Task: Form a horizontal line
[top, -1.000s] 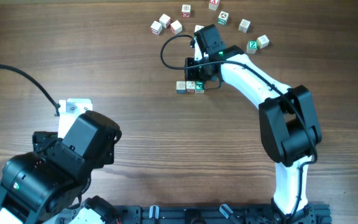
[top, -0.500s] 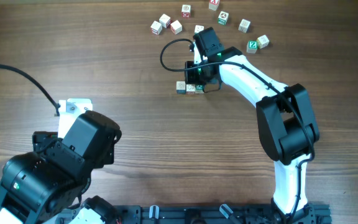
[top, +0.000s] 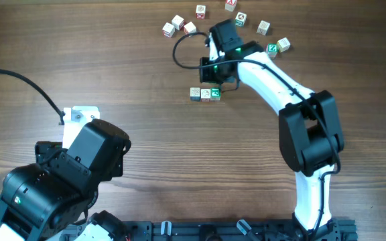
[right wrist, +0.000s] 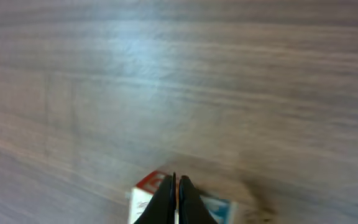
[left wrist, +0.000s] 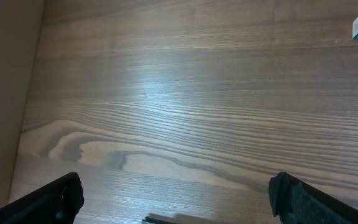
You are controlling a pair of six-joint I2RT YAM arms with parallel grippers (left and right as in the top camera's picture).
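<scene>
Overhead, the horizontal line (top: pixel 205 94) lies near right jaws.

Loose letter cubes (top: pixel 177 23) lie scattered on the wooden table (top: pixel 146 134) along its far edge. Three cluster close together at the scatter's left end. At its right end, a green-faced cube (top: pixel 272 48) sits just beside a pale cube (top: pixel 283 44).

The right arm (top: pixel 271 79) reaches far forward with the right tool (right wrist: pixel 176 198) fingers pressed together, while the left arm (top: pixel 66 175) sits folded, the left tool (left wrist: pixel 176 190) fingers spread wide.
</scene>
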